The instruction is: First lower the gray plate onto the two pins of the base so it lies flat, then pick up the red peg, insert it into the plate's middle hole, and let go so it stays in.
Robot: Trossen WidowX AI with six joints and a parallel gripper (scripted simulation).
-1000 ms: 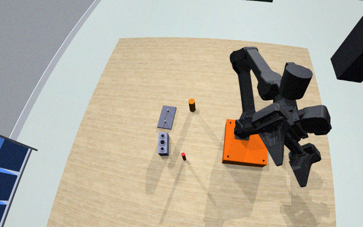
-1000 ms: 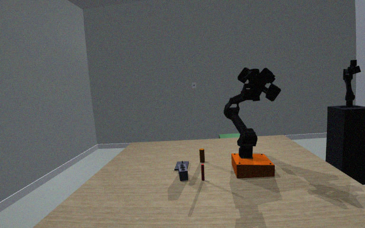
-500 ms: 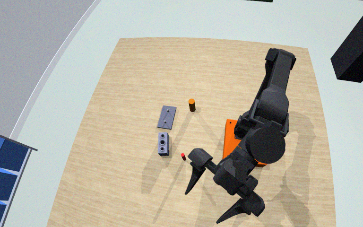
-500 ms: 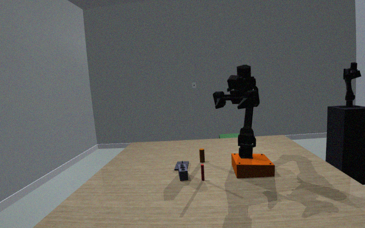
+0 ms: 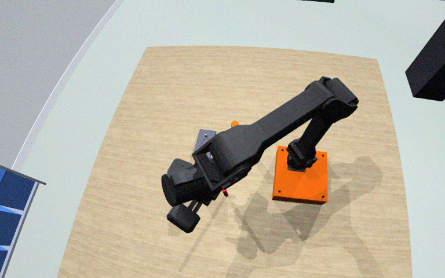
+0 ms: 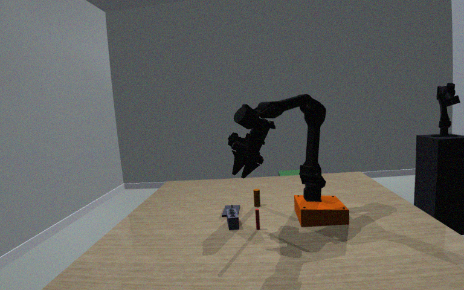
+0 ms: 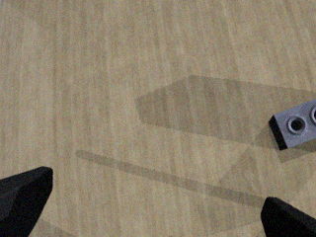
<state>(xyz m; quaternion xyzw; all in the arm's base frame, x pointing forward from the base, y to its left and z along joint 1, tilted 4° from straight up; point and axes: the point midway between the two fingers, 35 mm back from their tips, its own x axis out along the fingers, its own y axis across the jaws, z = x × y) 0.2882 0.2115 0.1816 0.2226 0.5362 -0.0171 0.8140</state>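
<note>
Hovering open and empty, our gripper (image 5: 196,205) (image 6: 238,174) (image 7: 160,194) hung high — we saw the gray plate (image 6: 233,224) (image 7: 288,137) nearer than the base (image 5: 204,141) (image 6: 225,211), the red peg (image 5: 225,193) (image 6: 257,220) right.

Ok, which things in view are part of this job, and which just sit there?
Part of the job:
- gray plate, off the pins
- base with pins
- red peg, upright
- gripper, open

Just there:
- orange cylinder
- second arm on a black pedestal
</note>
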